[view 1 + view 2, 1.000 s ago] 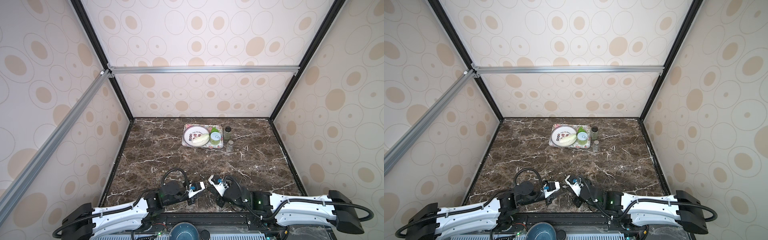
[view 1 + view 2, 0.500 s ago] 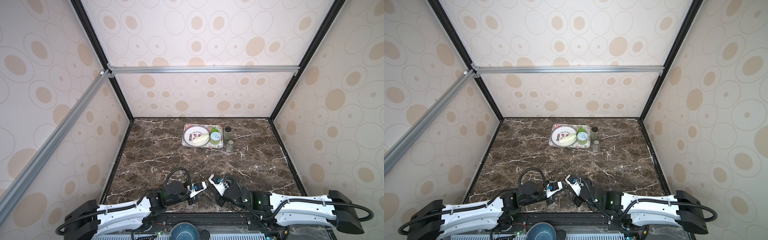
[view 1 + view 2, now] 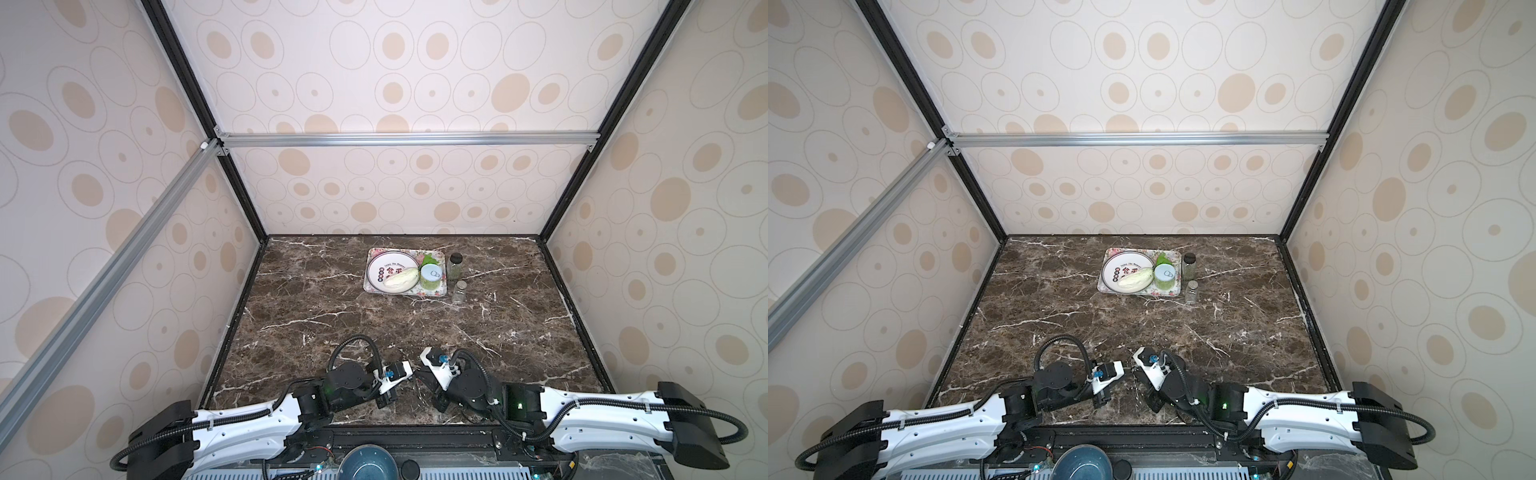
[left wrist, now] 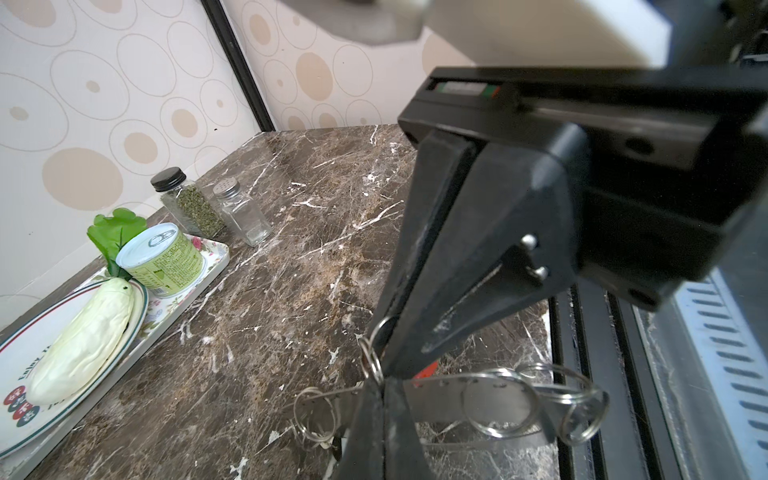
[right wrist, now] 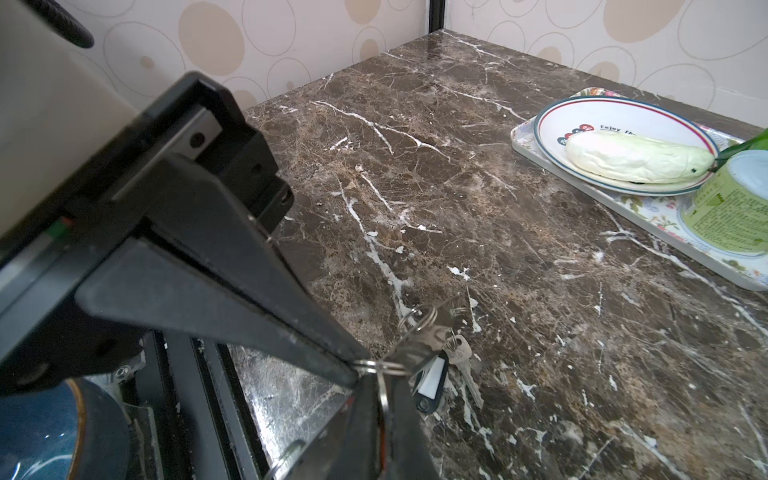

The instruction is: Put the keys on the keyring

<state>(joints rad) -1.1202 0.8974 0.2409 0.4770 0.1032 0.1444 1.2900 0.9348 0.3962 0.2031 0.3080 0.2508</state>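
Observation:
The keyring (image 4: pixel 494 397) is a thin grey plate with several split rings, held well above the marble near the table's front edge. My left gripper (image 4: pixel 384 380) is shut, and the plate runs through its closed tips. A small ring (image 4: pixel 371 361) sits by its fingers and a red-orange tag (image 4: pixel 429 369) peeks out behind them. My right gripper (image 5: pixel 374 374) is shut on a split ring (image 5: pixel 384 399) right beside my left gripper's tips. The black-tagged key (image 5: pixel 430 380) with its white label and a silver key (image 5: pixel 463 363) hang there. Both top views show the grippers (image 3: pixel 386 401) (image 3: pixel 436 405) close together, pointing towards each other.
At the back stands a floral tray (image 3: pixel 440 293) with a white plate (image 3: pixel 374 270), a pale vegetable (image 3: pixel 400 277) and a green can (image 3: pixel 431 276). Two glass jars (image 3: pixel 456 266) (image 3: pixel 459 291) stand beside it. A blue bowl (image 3: pixel 368 463) sits below the front edge.
My left gripper has shut and its arm has shifted slightly towards the middle. The right arm has not moved.

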